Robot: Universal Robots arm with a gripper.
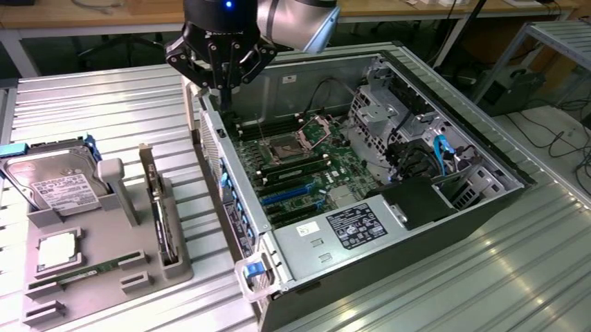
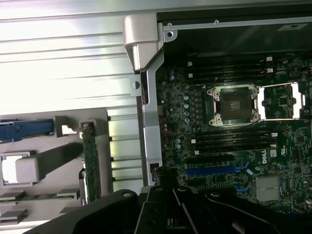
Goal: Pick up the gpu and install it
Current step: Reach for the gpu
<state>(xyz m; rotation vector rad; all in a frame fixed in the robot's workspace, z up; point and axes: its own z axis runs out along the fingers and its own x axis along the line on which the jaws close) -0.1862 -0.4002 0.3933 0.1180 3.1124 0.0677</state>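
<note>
Over the side wall of the open computer case (image 1: 480,162), on the exterior view's left, the jaws are hung from the robot arm (image 1: 295,21). The jaws are shut tight, and nothing is seen held between them. The gpu (image 1: 159,214) (image 2: 91,161) is stood on its thin edge in a slot of the grey tray (image 1: 102,280), beside the case and well apart from the jaws. The tray is set on the ribbed metal counter (image 1: 111,104). A hard drive (image 1: 55,183) with a white label is propped up in the tray, and a square chip (image 1: 57,250) and a green memory stick (image 1: 88,270) are laid there too. Inside the case, the green motherboard (image 1: 309,173) (image 2: 287,146) is seen, with its processor socket (image 1: 282,149) (image 2: 234,105) opened up and blue card slots (image 1: 286,195) (image 2: 214,170) beside it.
</note>
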